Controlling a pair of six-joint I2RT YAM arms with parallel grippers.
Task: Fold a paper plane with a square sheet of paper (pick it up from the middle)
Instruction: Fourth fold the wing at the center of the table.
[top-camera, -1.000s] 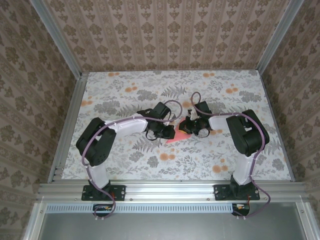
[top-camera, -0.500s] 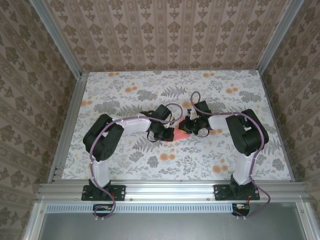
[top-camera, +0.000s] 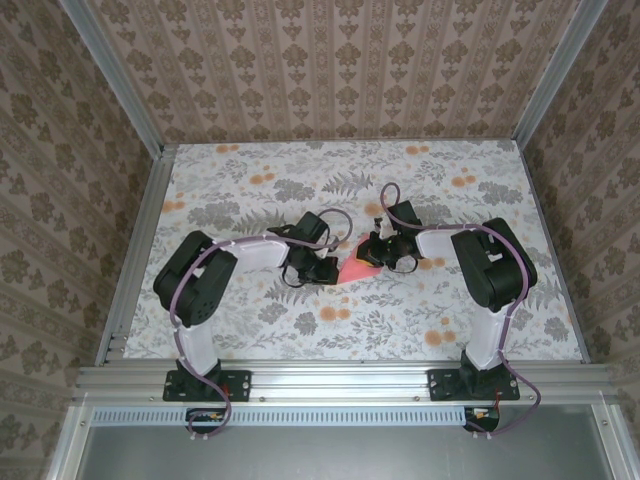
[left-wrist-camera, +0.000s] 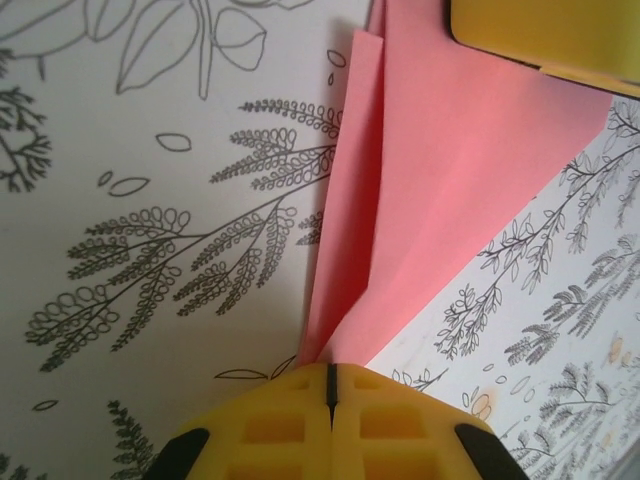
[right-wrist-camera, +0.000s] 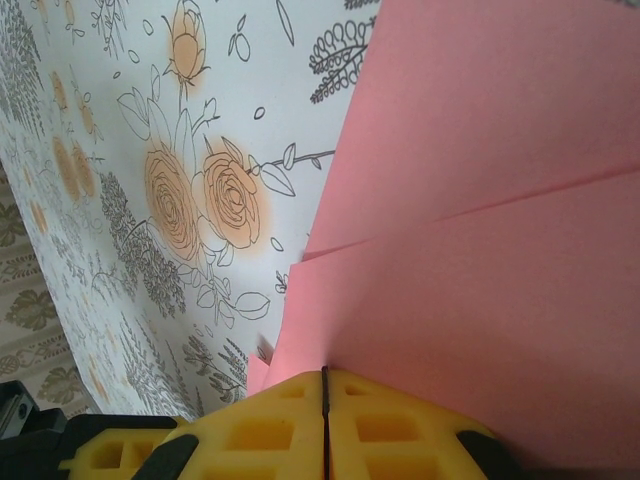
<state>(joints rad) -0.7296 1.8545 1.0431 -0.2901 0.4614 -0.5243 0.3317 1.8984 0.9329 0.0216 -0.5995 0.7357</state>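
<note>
**Holding the square sheet of paper (top-camera: 352, 270) down while working at its tip**

The left gripper (left-wrist-camera: 328, 385) has its yellow jaws pressed together on the sheet's narrow tip. The creased salmon-pink layers fan out ahead of it, just above the flower-printed table (left-wrist-camera: 150, 200). The right gripper (right-wrist-camera: 324, 392), clamped the same way, presses down on top of the paper, inside its edges. Pressing down there probably serves to keep the layers flat, so the next crease can be set cleanly.
</note>
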